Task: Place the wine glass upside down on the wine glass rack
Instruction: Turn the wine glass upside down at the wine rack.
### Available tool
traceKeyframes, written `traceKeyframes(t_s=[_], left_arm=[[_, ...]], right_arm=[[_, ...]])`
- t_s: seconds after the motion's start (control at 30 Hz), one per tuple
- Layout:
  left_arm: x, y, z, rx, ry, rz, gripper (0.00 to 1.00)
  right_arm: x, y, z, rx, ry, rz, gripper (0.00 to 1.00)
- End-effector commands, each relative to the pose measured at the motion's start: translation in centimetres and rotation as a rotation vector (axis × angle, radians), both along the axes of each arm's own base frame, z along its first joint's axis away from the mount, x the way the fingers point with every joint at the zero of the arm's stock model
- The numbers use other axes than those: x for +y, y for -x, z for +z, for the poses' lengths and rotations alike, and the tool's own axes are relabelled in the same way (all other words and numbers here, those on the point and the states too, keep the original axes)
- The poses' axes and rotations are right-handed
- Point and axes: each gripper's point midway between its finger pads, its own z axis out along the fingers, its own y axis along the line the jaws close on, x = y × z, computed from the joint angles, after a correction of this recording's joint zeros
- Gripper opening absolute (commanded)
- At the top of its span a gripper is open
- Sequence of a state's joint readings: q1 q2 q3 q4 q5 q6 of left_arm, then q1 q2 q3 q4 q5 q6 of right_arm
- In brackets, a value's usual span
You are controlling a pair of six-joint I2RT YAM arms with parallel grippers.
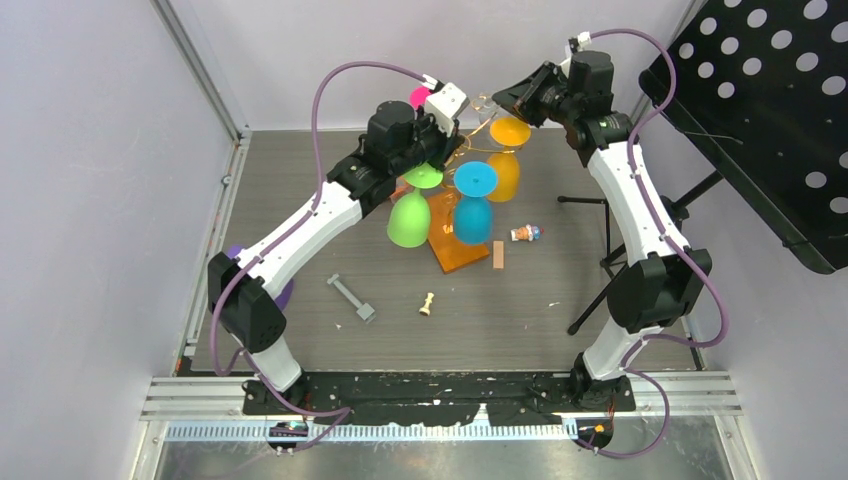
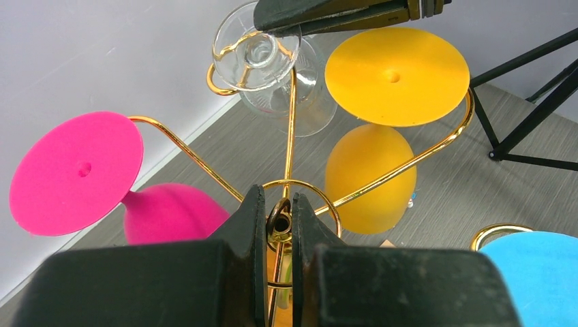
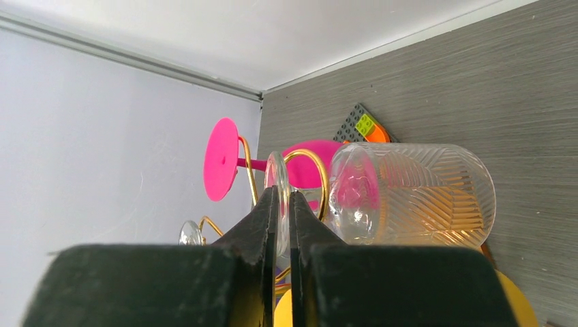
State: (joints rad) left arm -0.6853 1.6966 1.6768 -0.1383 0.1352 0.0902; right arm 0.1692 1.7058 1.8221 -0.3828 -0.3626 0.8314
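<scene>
The wine glass rack (image 1: 478, 128) is a gold wire stand on an orange-brown wooden base (image 1: 462, 252); its curled arms (image 2: 191, 153) spread out in the left wrist view. My left gripper (image 2: 278, 204) is shut on the knob at the top of the central post. The clear wine glass (image 2: 262, 65) hangs upside down at the far arm's curl, its ribbed bowl (image 3: 416, 194) below. My right gripper (image 3: 279, 194) is shut on the thin edge of the glass's round foot (image 3: 276, 170). From above, that right gripper (image 1: 497, 100) sits over the rack's far side.
Several coloured glasses hang upside down on the rack: pink (image 2: 75, 174), orange (image 2: 395, 68), blue (image 1: 474, 205), green (image 1: 409, 218). A grey bar piece (image 1: 350, 297), chess pawn (image 1: 427, 303), wood block (image 1: 498, 255) and small figure (image 1: 526, 233) lie on the table. A black perforated stand (image 1: 760, 110) rises at right.
</scene>
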Motion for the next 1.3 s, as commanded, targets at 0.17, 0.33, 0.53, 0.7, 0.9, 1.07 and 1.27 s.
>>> traceKeyframes(t_s=[0.17,0.33,0.53,0.7,0.9,1.07,1.27], left_arm=[[0.1,0.8,0.4,-0.039,-0.024,-0.035,0.0],[0.0,0.8,0.3,-0.035,-0.02,-0.041,0.0],[-0.2,0.9,0.2,-0.034,-0.018,-0.053,0.0],[-0.3,0.8,0.2,-0.038,-0.02,-0.058,0.0],[-0.5,0.9,0.1,-0.037,-0.022,-0.067,0.0],[-0.5,0.9,0.1,-0.038,-0.023,-0.072,0.0],[-0.6,0.9,-0.1,-0.035,-0.025,-0.072,0.0]], right_arm=[[-1.3,-0.1,7.4,-0.196,-0.078,-0.092,0.06],[-1.5,-0.6,8.0,-0.207,-0.081,-0.105,0.06],[-1.2,-1.3,7.9,-0.2,-0.09,-0.105,0.06],[-0.9,-2.0,8.2,-0.2,-0.099,-0.1,0.06],[-0.3,-2.7,8.3,-0.196,-0.107,-0.092,0.06],[0.1,-3.2,7.7,-0.178,-0.116,-0.088,0.06],[-0.1,-3.6,7.0,-0.147,-0.139,-0.123,0.06]])
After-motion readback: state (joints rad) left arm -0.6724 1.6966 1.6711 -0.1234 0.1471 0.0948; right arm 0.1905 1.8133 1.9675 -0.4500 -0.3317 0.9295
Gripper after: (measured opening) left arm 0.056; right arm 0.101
